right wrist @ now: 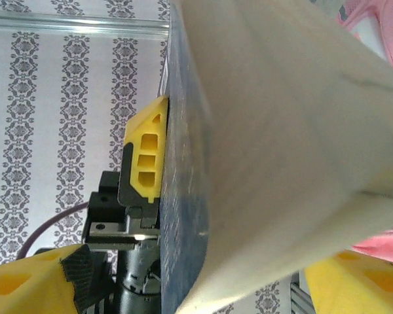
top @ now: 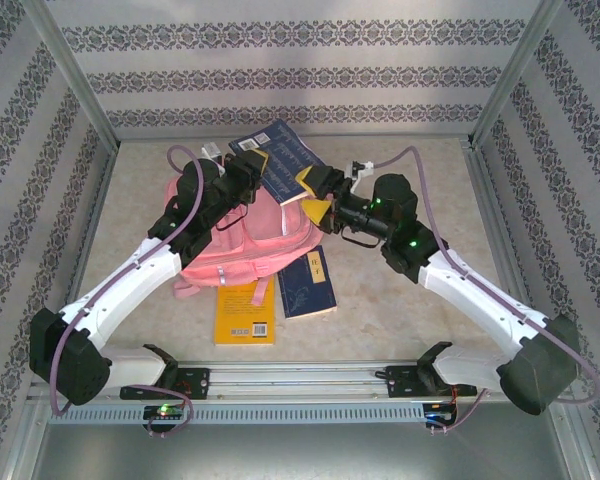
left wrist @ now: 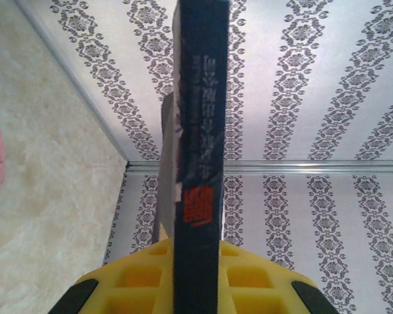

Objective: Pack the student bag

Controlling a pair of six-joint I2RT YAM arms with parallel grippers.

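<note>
Shows the dark blue book [top: 285, 160] clenched in the left fingers [top: 255, 163], the right fingers [top: 316, 208] released wide around it, the student bag [top: 240, 245] on the bench [top: 430, 200] beneath both; seemingly leaves this book, the yellow book [top: 245, 315] and the dark blue book [top: 308, 285] with a yellow label, nearward of the fingers, yet to pack.

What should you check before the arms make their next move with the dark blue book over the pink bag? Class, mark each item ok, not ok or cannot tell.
1. Left hand shut on the dark blue book: ok.
2. Right hand open, fingers wide on either side of the book: ok.
3. Book held over the far end of the student bag: ok.
4. Bag mouth open beneath the book: cannot tell; the arms and the book hide it.
5. Other books packed: not ok; the orange book and the dark blue book with a yellow label lie on the table.
</note>
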